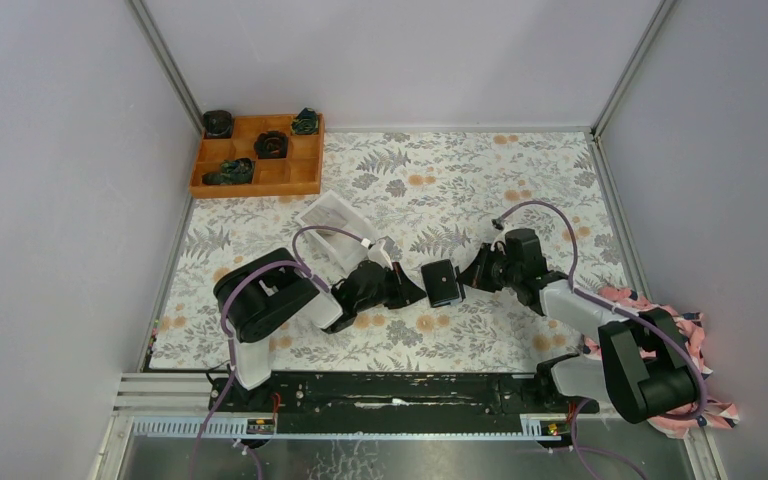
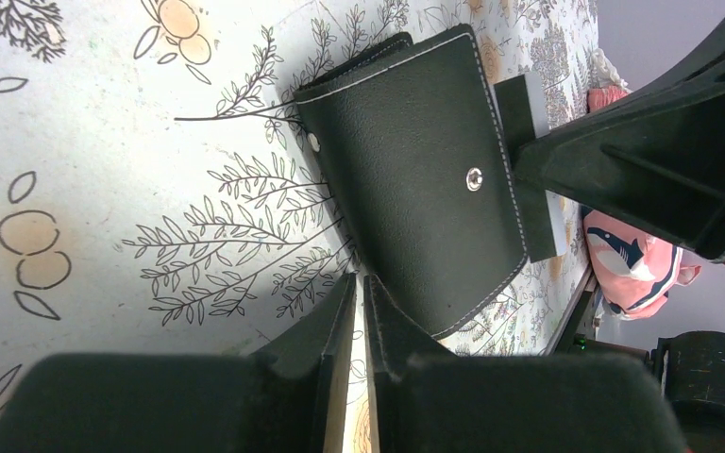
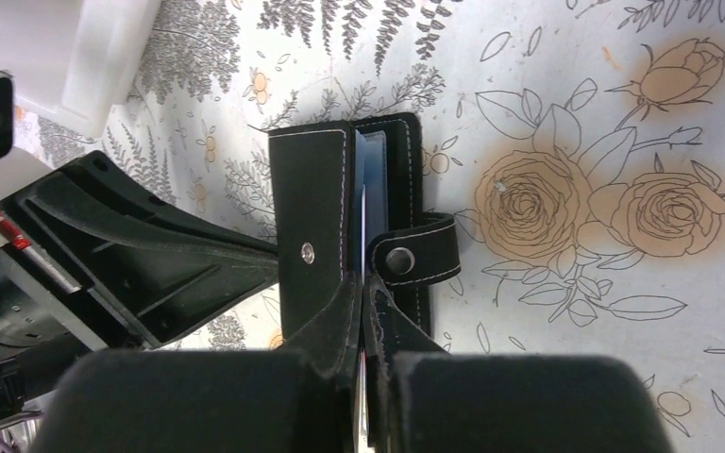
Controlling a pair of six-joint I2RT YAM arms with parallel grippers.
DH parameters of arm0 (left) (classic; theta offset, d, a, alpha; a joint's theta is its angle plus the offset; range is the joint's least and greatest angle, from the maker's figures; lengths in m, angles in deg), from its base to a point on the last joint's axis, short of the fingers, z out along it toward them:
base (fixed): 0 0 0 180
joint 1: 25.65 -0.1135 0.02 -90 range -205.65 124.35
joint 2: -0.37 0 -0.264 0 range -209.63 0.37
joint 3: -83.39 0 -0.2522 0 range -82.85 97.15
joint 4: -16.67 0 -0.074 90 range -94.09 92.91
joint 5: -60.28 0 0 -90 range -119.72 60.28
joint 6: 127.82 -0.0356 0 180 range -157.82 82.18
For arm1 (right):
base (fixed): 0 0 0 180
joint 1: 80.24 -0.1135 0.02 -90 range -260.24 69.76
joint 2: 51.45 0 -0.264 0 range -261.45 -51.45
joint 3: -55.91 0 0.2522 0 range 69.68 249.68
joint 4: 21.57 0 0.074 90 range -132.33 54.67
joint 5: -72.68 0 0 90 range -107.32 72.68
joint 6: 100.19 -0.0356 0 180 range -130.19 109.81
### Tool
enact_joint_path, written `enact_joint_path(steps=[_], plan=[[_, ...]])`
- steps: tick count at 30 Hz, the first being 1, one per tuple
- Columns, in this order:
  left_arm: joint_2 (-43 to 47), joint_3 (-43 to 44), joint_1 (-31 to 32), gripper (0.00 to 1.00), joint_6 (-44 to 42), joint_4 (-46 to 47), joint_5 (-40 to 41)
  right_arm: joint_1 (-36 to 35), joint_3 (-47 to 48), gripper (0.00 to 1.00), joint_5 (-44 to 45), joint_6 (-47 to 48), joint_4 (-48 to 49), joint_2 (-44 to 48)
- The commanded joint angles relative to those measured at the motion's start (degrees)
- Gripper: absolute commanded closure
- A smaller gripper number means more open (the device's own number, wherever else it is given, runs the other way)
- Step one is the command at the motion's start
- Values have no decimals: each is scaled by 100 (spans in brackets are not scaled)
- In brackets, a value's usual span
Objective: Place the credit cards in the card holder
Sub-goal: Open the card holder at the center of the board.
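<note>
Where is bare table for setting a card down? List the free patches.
Free: the wide far stretch between the orange box and the right wall; the near strip between the arm bases. Crowded: the centre, where the left gripper and right gripper meet the card holder, white tray just behind.

The top external camera looks steeply down from above and behind the arm bases, taking in the whole floral-patterned table (image 1: 460, 180). Each wrist camera sits low and close over the table, the one behind the left tool (image 2: 359, 279) facing rightward, the one behind the right tool (image 3: 363, 285) leftward. All three views share the black leather-like card holder (image 1: 442, 282) (image 2: 415, 179) (image 3: 307, 189), the wrists from opposite sides.
</note>
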Motion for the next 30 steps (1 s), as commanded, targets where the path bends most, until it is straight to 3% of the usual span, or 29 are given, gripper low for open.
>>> enact_joint_path(steps=[1, 22, 30], plan=[[-183, -271, -9, 84, -285, -1044, 335, -35, 54, 100, -205, -70, -17, 384], [-95, -350, -12, 85, -268, -1081, 368, -46, 504, 100, 126, 279, -562, 632], [-143, -300, -25, 84, -259, -1063, 324, -51, 512, 100, -195, 186, -341, 441]])
